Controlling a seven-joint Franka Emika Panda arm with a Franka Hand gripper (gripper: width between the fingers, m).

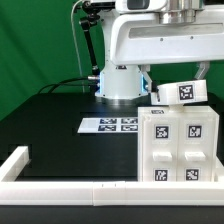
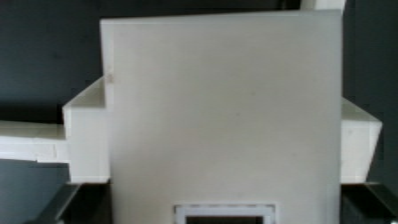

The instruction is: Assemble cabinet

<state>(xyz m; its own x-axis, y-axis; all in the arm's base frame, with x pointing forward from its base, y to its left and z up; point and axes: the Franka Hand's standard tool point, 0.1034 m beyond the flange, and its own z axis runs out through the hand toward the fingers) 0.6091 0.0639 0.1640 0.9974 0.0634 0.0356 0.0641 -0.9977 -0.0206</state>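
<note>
1. White plastic throughout: the cabinet box (image 1: 180,148) stands on the exterior view's right side of the table (image 1: 50,115), with its tagged face toward the camera.
2. A loose cabinet panel (image 1: 180,93) sits right above the box's top edge. Its long axis runs across the exterior view and it is tilted, the right end a little higher. Whether it touches the box I cannot tell.
3. The gripper (image 1: 177,76) is directly over the panel. In the wrist view the panel (image 2: 222,110) fills the middle of the frame and the fingertips show at its lower left and right edges, clamping it.
4. Judged from this, the coming move turns on levelling the panel squarely above the box.
5. The marker board (image 1: 110,125) and border rail (image 1: 60,185) lie close by the box.
</note>
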